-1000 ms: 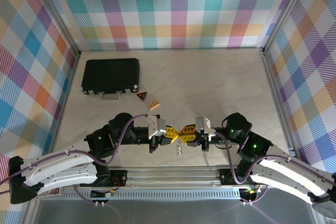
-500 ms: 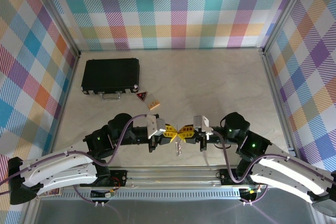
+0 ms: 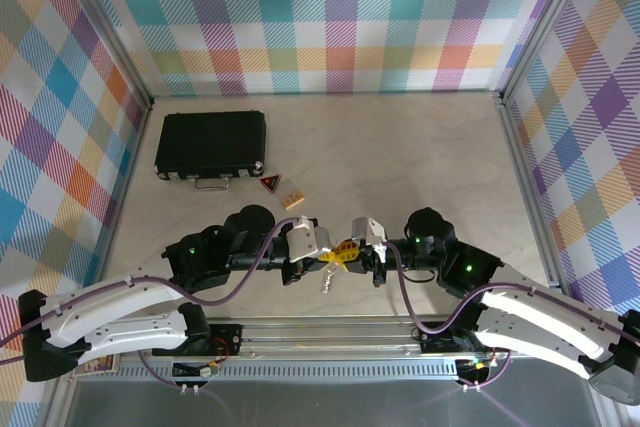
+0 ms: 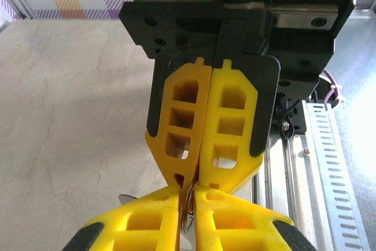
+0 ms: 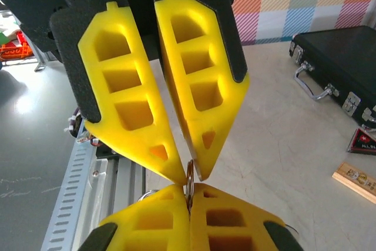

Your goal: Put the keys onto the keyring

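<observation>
Your left fingers (image 4: 232,121) are slightly open and right fingers (image 5: 202,98) pinch shut on the keys (image 3: 328,280), well this side of the briefcase (image 3: 211,143); hold firm, thread slowly.

Left hand (image 5: 187,174): two yellow fingers reach down from the top, their tips slightly apart around a thin metal edge.
Right hand (image 5: 189,199): yellow fingertips rise from the bottom edge, pressed together, meeting the left hand's tips.
Keys (image 5: 190,184): only an edge-on metal sliver shows, pinched between the right hand's tips.
Counter (image 5: 276,145): pale, faintly marbled.
Case (image 5: 343,57): black, with metal latches and a handle, upper right.
Tag (image 5: 365,141): red and black, cut off by the right edge.
Wooden block (image 5: 356,181): tan, just below the tag.
Rail (image 5: 73,201): slotted metal, lower left.
</observation>
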{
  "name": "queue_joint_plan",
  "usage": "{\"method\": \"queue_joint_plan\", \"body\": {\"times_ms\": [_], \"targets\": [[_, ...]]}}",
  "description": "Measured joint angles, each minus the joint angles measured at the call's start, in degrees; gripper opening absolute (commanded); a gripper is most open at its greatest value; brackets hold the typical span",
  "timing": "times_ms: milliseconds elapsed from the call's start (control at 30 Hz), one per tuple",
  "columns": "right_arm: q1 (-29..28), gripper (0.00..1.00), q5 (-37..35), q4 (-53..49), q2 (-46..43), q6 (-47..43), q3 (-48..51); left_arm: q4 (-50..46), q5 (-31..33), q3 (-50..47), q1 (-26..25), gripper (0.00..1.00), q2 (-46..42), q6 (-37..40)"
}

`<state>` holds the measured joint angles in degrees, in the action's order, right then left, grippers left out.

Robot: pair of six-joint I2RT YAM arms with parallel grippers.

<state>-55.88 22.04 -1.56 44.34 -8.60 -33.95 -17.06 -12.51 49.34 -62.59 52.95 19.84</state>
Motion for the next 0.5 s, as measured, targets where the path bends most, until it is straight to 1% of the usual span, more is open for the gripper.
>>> {"method": "queue_joint_plan", "body": {"times_ms": [67, 200, 233, 300, 333, 500], "targets": [[0.0, 0.0, 0.0, -0.6, 0.0, 0.0, 0.0, -0.2, 0.0, 0.0, 0.0, 0.17, 0.3, 0.5], [0.0, 0.0, 0.0, -1.3, 0.0, 0.0, 0.0, -0.7, 0.0, 0.3, 0.0, 0.17, 0.9, 0.8], [0.0, 0.0, 0.0, -1.4, 0.0, 0.0, 0.0, -0.8, 0.0, 0.3, 0.0, 0.15, 1.0, 0.8], [0.0, 0.0, 0.0, -1.4, 0.0, 0.0, 0.0, -0.9, -0.2, 0.4, 0.0, 0.04, 1.0, 0.7], [0.0, 0.0, -0.1, -1.4, 0.0, 0.0, 0.0, -1.0, -0.4, 0.4, 0.0, 0.0, 0.9, 0.7], [0.0, 0.0, 0.0, -1.6, -0.1, 0.0, 0.0, -1.1, -0.9, 0.4, 0.0, 0.0, 0.9, 0.9]]}}
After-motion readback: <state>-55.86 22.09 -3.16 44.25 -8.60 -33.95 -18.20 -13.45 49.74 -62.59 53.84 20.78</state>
